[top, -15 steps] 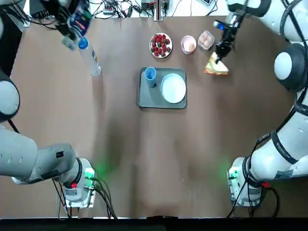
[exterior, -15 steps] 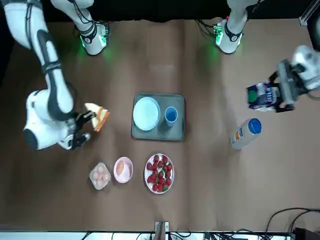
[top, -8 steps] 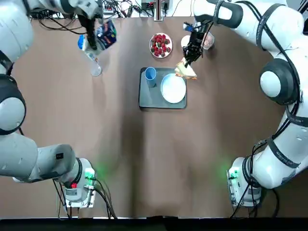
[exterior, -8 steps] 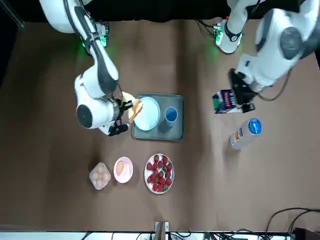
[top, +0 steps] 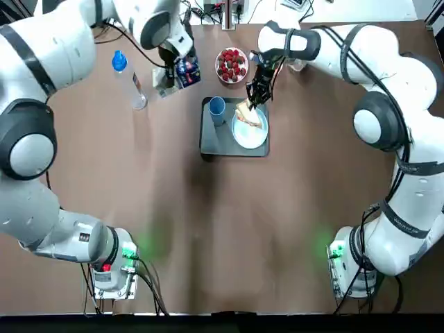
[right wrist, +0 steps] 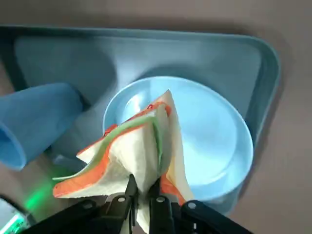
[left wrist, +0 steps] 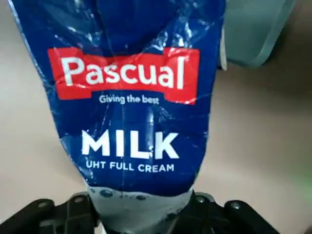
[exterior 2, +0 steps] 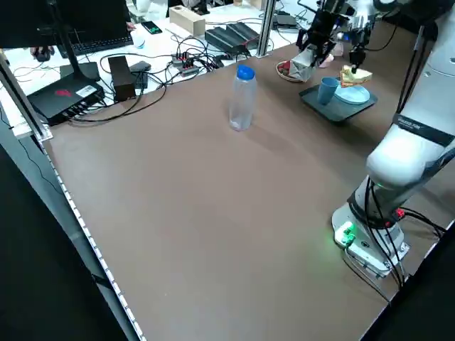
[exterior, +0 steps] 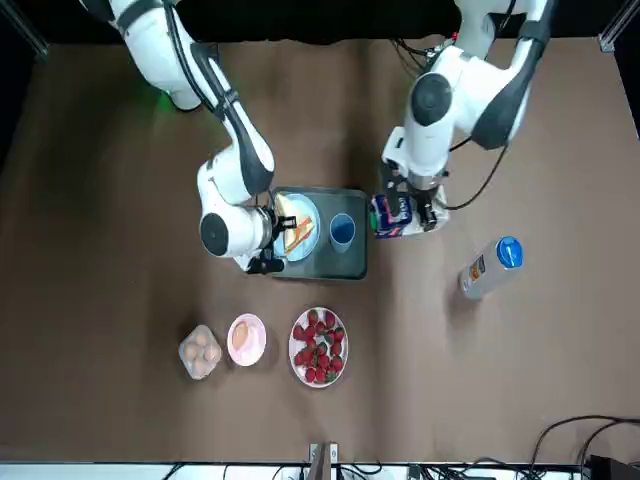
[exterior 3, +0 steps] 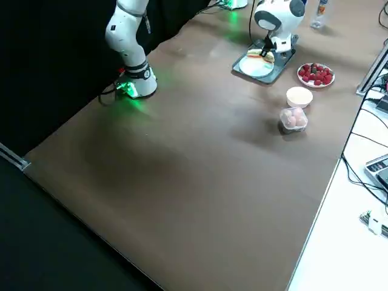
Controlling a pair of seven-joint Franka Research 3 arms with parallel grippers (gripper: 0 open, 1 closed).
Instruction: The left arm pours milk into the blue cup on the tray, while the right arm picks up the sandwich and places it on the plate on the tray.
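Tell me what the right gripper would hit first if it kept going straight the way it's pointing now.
Probably the plate. The right gripper, shut on the sandwich, points down at it, so the sandwich would touch first. How much gap is left is unclear.

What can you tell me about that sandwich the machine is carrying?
The sandwich is a triangular wedge of pale bread with orange and green filling along its cut edges. The right pincer pinches it by one corner, shut on it, so it hangs over the white plate on the tray, beside the blue cup.
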